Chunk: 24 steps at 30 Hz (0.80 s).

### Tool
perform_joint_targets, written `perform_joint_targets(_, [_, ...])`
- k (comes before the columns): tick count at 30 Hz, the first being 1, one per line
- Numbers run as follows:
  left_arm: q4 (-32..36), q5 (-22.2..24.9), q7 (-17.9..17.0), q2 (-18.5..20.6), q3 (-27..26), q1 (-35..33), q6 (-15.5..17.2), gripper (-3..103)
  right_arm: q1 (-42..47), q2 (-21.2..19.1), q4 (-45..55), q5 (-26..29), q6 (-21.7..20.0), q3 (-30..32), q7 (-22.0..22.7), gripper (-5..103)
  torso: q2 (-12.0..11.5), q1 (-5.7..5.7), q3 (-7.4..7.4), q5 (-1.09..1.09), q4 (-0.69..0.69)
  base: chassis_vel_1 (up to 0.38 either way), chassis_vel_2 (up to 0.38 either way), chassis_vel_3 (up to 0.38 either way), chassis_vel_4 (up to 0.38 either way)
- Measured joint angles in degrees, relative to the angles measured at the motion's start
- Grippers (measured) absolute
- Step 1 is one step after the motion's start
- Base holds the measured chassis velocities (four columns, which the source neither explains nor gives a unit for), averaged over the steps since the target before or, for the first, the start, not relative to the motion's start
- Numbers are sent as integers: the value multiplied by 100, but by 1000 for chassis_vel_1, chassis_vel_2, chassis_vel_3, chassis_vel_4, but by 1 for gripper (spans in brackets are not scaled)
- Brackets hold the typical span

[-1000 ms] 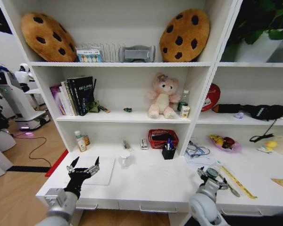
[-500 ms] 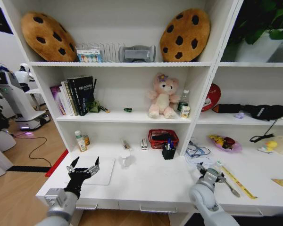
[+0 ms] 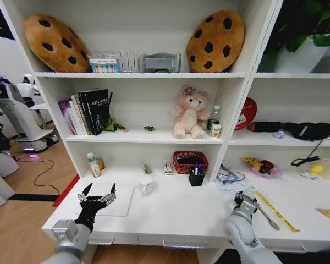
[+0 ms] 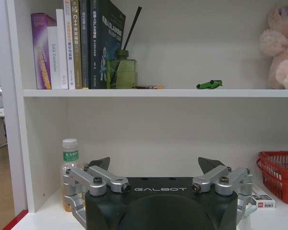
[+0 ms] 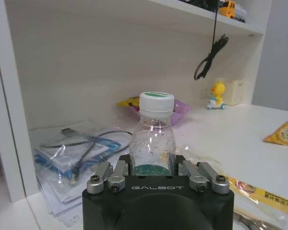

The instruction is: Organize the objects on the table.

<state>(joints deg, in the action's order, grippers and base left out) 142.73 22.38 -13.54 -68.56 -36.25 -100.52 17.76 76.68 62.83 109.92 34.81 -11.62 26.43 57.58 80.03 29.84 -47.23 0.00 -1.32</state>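
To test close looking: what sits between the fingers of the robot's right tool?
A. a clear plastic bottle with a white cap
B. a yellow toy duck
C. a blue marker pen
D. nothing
A: in the right wrist view the right tool is closed around the clear bottle, white cap up.

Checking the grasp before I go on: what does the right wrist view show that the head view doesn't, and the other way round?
Right wrist view, more clearly than the head view: the clear bottle, white-capped, upright between the closed fingers of the right gripper. Head view alone: the left gripper open above the flat white pad, and the desk. Both: the purple dish and the bagged cables behind the right gripper.
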Motion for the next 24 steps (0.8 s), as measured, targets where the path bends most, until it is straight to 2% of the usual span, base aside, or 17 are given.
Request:
perform_joint_targets(4, [0,0,0,0,0,0,0,100,58,-99,304,-109,7,54,-329,35,0,0,0,0,0,0,0,0,0])
perform_joint_targets(5, [0,0,0,0,0,0,0,100,150,-191,642,-143,9,130,-779,33,0,0,0,-1,0,0,0,0,0])
perform_joint_targets(6, [0,0,0,0,0,0,0,100,272,-287,1007,-148,-51,249,-1509,29,0,0,1,-1,0,0,0,0,0])
perform_joint_targets(8, [0,0,0,0,0,0,0,100,298,-314,1081,-147,-77,281,-1683,29,0,0,0,-2,1,0,0,0,0])
perform_joint_targets(9, [0,0,-2,0,-1,0,0,100,436,-534,1457,-147,-259,537,-2905,25,0,0,0,-3,0,0,0,0,0])
perform_joint_targets(10, [0,0,-2,0,-1,0,0,100,436,-534,1457,-147,-259,537,-2905,25,0,0,0,-3,0,0,0,0,0])
perform_joint_targets(11, [0,0,2,0,0,0,0,100,460,-628,1553,-165,-317,653,-3434,25,1,0,0,-3,0,0,0,0,0])
perform_joint_targets(13, [0,0,0,0,0,0,0,100,405,-810,1646,-226,-439,813,-4147,25,0,0,0,-1,0,0,0,0,0])
perform_joint_targets(16, [0,0,0,0,0,0,0,100,282,-933,1755,-132,-591,865,-4308,25,0,0,0,0,1,0,0,0,0])
perform_joint_targets(21, [0,0,0,0,0,0,0,100,467,-959,2241,230,-1246,1009,-4243,25,0,0,0,-1,0,0,0,0,0])
perform_joint_targets(24, [0,0,0,0,0,0,0,100,628,-915,2422,243,-1365,1080,-4168,25,0,0,0,-1,-1,0,0,0,0])
